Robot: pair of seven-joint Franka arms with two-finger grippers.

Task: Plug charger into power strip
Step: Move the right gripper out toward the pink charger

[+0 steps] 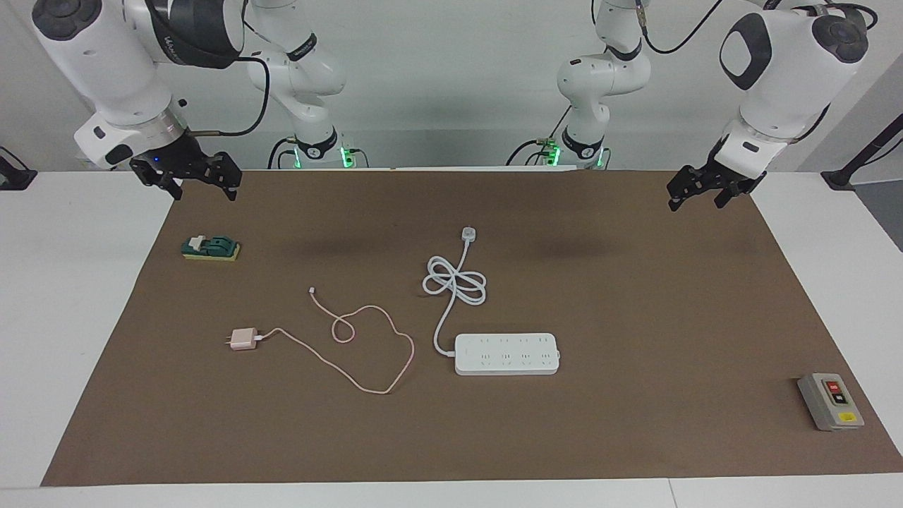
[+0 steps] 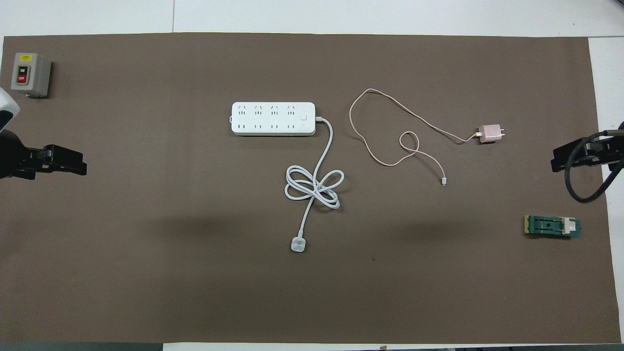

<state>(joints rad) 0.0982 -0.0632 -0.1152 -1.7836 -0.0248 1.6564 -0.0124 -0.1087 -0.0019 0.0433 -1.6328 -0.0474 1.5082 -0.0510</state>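
Observation:
The pale pink charger (image 1: pixel 244 339) (image 2: pixel 490 133) lies flat on the brown mat, its prongs pointing toward the right arm's end of the table. Its thin pink cable loops toward the power strip, and the cable's free end (image 1: pixel 312 290) (image 2: pixel 443 181) lies nearer to the robots. The white power strip (image 1: pixel 506 353) (image 2: pixel 273 118) lies flat mid-table, sockets up, apart from the charger. My right gripper (image 1: pixel 197 180) (image 2: pixel 575 156) is open and empty over the mat's edge at its own end. My left gripper (image 1: pixel 702 194) (image 2: pixel 61 163) is open and empty over the mat's other edge.
The strip's thick white cord coils (image 1: pixel 455 281) (image 2: pixel 314 187) nearer to the robots and ends in a white plug (image 1: pixel 468 232) (image 2: pixel 298 244). A green switch (image 1: pixel 210 248) (image 2: pixel 552 226) lies by the right gripper. A grey button box (image 1: pixel 830 401) (image 2: pixel 30 74) stands at the left arm's end.

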